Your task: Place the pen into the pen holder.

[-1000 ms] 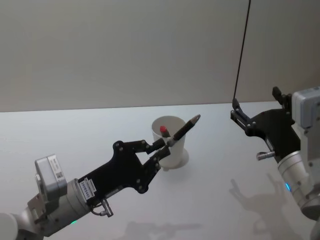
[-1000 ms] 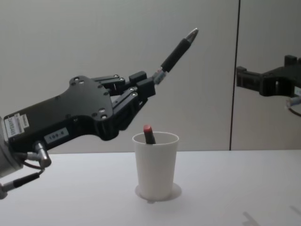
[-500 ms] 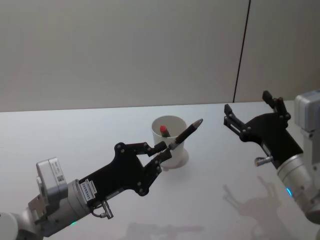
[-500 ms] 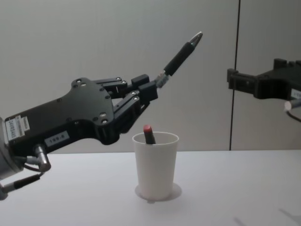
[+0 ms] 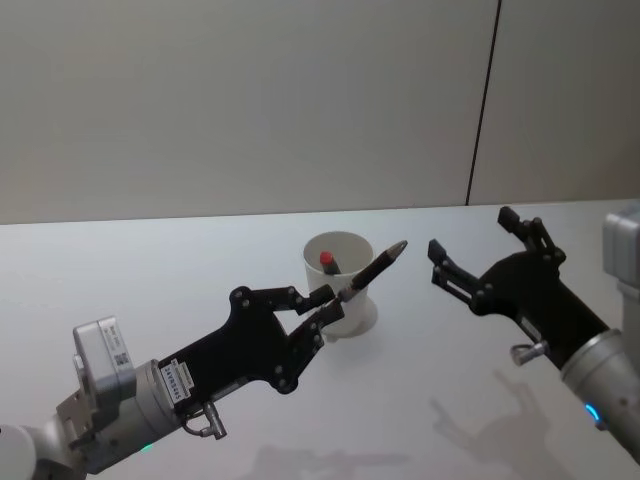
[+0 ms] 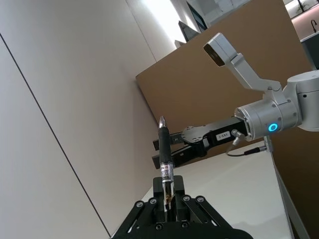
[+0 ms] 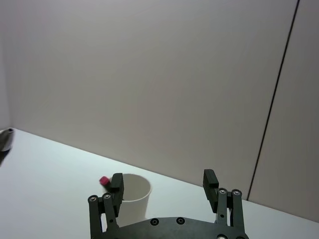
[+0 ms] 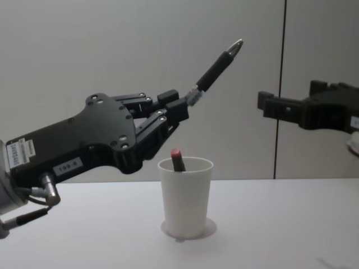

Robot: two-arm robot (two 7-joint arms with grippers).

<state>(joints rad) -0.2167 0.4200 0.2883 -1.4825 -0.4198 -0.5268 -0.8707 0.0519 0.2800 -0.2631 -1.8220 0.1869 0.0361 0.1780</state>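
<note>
Firmly, the pen (image 8: 216, 64) is pinched at its lower end between the closed fingertips of the left gripper (image 8: 182, 106). The pen is tilted, with its silver tip raised and pointed up and towards the robot's right. It is held in the air, above the rim of the pen holder (image 8: 185, 202) and clear of it, so it has not yet been put inside. The left arm is stretched forward from the near left corner of the worktop (image 5: 150, 270), with the black gripper body angled upward.

The pen holder is stood upright about midway between the left and right edges of the worktop, nearer the far edge than the near one. A red-capped marker (image 8: 176, 157) is seen leaning inside it, with the cap poking just above the rim.

The right gripper (image 5: 470, 232) is held in the air to the right of the pen holder and apart from it. Its fingers are spread wide with nothing between them, and they are directed towards the pen's tip. From the right wrist, the pen holder is seen beyond the spread fingers.
</note>
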